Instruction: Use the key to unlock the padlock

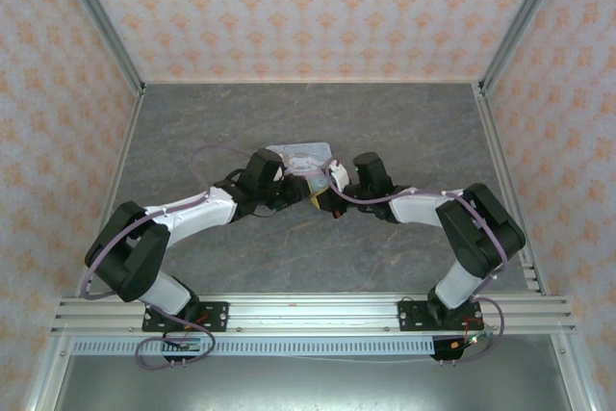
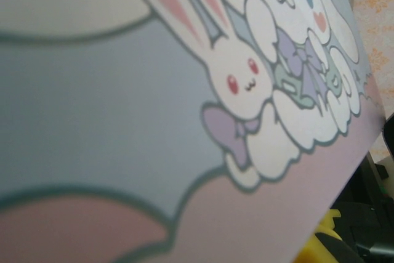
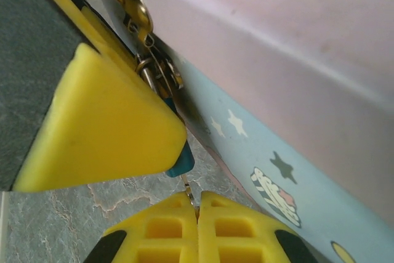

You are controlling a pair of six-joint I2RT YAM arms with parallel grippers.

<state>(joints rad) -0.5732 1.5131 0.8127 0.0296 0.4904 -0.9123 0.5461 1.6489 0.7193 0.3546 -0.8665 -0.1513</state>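
Grey marbled table (image 1: 308, 122) with the pastel rectangular cartoon tin (image 1: 306, 153) in the middle, both arms crowded at the tin's near edge. The left gripper (image 1: 292, 193) has one fat yellow finger (image 3: 104, 127) lying over the tiny teal padlock (image 3: 183, 164), which hangs right against the tin's side wall. Honestly can't tell if its jaws are clamped. The right gripper (image 3: 197, 210), just below the padlock, is pinched tight on the thin metal key (image 3: 191, 195).

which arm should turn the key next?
Right. The right gripper is shut on the key, whose tip meets the teal padlock at the side of the tin. The left gripper sits beside the padlock, probably better bracing.
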